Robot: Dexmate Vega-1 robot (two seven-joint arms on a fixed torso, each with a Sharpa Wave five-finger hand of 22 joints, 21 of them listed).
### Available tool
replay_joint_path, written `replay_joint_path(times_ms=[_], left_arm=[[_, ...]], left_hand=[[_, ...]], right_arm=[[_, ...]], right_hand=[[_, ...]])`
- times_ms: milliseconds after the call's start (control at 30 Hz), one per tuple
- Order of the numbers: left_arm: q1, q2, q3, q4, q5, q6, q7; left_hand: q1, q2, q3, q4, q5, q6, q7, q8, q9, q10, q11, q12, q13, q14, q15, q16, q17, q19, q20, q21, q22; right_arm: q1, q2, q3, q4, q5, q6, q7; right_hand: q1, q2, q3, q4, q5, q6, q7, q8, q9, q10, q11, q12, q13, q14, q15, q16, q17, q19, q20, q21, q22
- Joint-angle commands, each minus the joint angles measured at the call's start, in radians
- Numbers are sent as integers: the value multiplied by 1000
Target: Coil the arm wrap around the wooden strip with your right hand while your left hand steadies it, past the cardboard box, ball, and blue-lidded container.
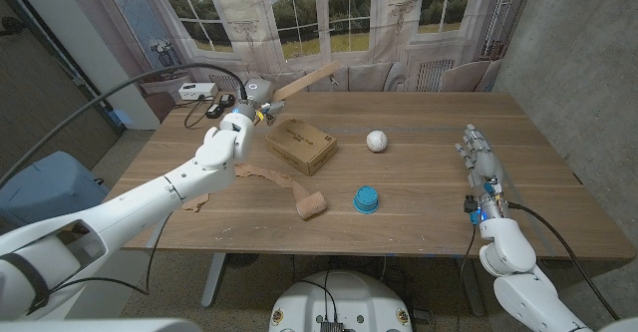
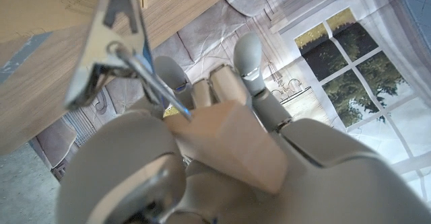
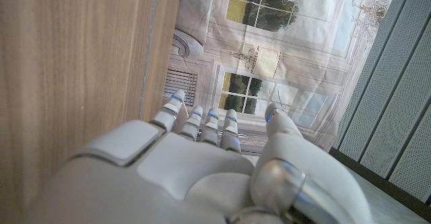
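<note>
In the head view, upper centre-left, the left hand (image 1: 231, 133) holds the wooden strip (image 1: 307, 80), whose lower end is hidden inside the grip while the free end slants up toward the top middle of the frame. The left wrist view shows that grip close up: fingers (image 2: 248, 61) closed around the pale wood (image 2: 232, 143), with a metal clip (image 2: 111, 42) blurred in front of it, hard to make out. The arm wrap (image 1: 289, 189) lies on the surface (image 1: 419, 212) at centre-left, one end rolled, the other partly covered by the left forearm. Just above it sits the cardboard box (image 1: 301, 145); the ball (image 1: 376, 141) is at centre and the blue-lidded container (image 1: 366, 199) lower centre. At the right of the frame the right hand (image 1: 479, 161) is stretched out well above the surface, fingers straight and close together, holding nothing. The right wrist view shows these fingers (image 3: 202, 120) pointing toward the backdrop.
</note>
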Motion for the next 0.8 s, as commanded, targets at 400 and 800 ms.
replay_joint_path(times_ms=[400,800], left_arm=[[76,6,-110,-64,-18,-117,14],[63,20,-113,-86,-5,-178,-48]], left_hand=[[254,-85,146,-103,248,104,132,103,-103,78,43,1,2,32,26,41,-8,24,-41,21,48],[226,-130,226,-91,447,91,196,85,-208,85,67,-8,2,4,69,61,2,13,-20,12,90]], right_arm=[[-51,15,20,-34,-35,18,-17],[-156,20,64,-161,-178,-49,-145]], right_hand=[[4,-1,-4,-1,2,10,-4,5,3,11,-2,2,2,4,0,2,3,7,-6,3,5],[21,0,5,-12,6,18,-3,6,2,25,-1,6,2,26,-10,7,0,31,-15,11,4]])
